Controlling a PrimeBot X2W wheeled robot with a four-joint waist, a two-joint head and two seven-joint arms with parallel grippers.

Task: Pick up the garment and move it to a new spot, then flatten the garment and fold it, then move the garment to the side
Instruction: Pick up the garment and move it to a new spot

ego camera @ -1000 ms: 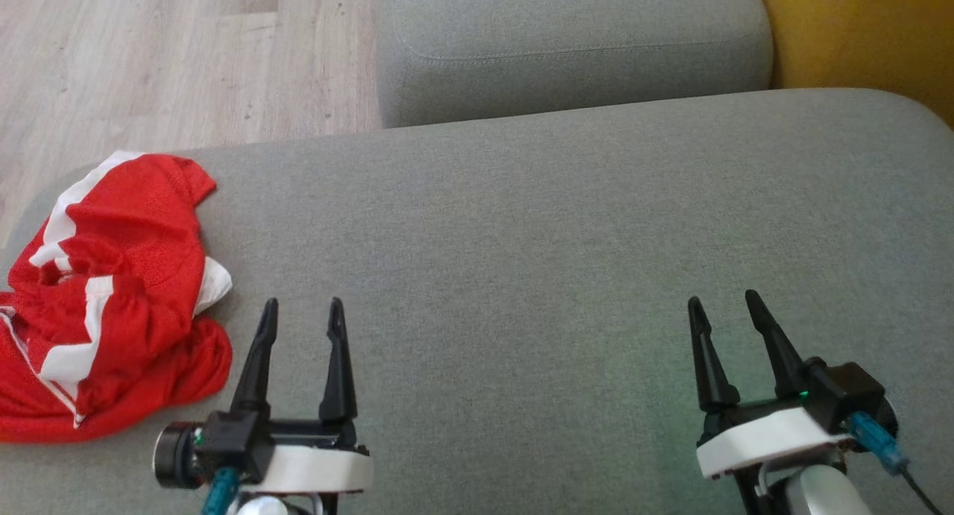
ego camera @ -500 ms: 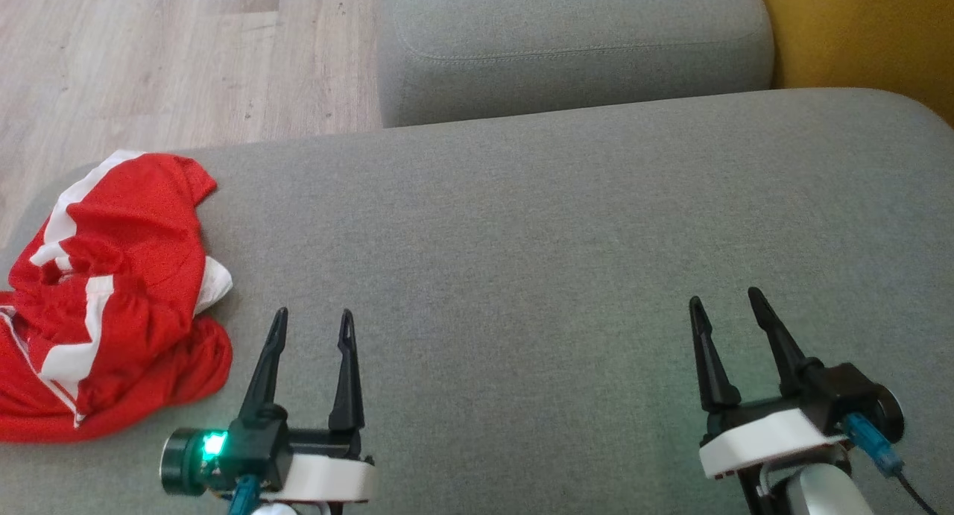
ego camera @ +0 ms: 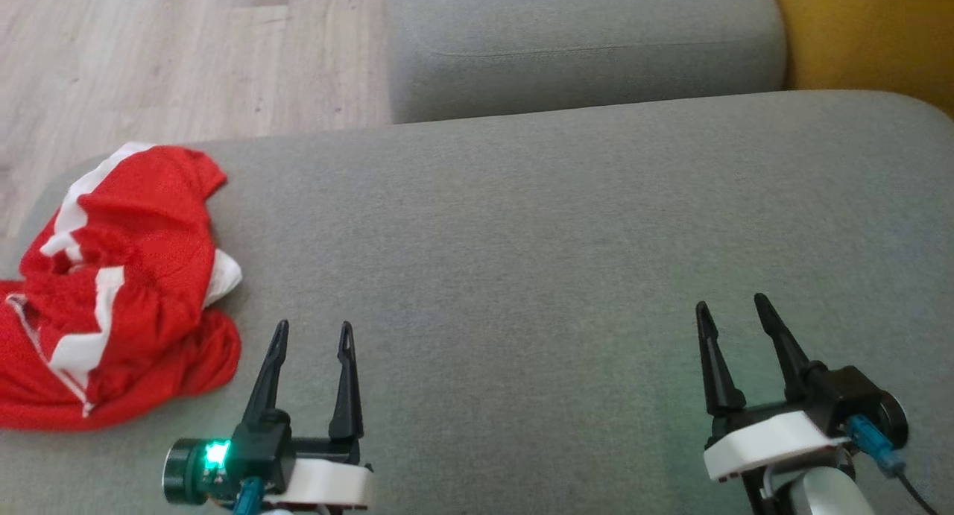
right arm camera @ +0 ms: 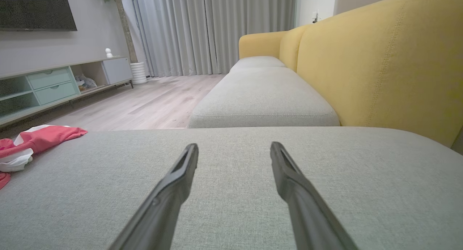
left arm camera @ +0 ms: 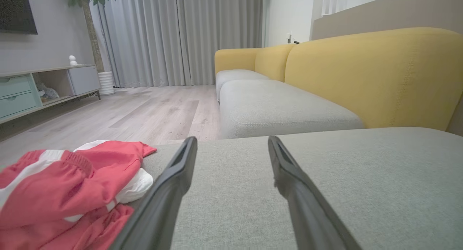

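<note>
Nearest, item one: left gripper [ego camera: 314, 326], over the near edge of the grey seat cushion [ego camera: 559, 224], toward its left end. Its two dark fingers are spread apart and hold nothing; a green light shows on its base.

Item two: right gripper [ego camera: 730, 302], over the same near edge toward the right end, fingers likewise spread and empty.

Item three: garment [ego camera: 127, 276], red mesh with white stripes, crumpled in a heap at the cushion's left edge. It lies near the left gripper with a gap between them, and well apart from the right gripper.

Beyond the far edge: second grey cushion [ego camera: 589, 45]; pale wood floor [ego camera: 149, 53] to its left; yellow sofa back [ego camera: 872, 30] at the far right corner.

Farthest, in the right wrist view: grey curtains [right arm camera: 217, 29] and a low cabinet [right arm camera: 50, 85] with pale green drawers.
</note>
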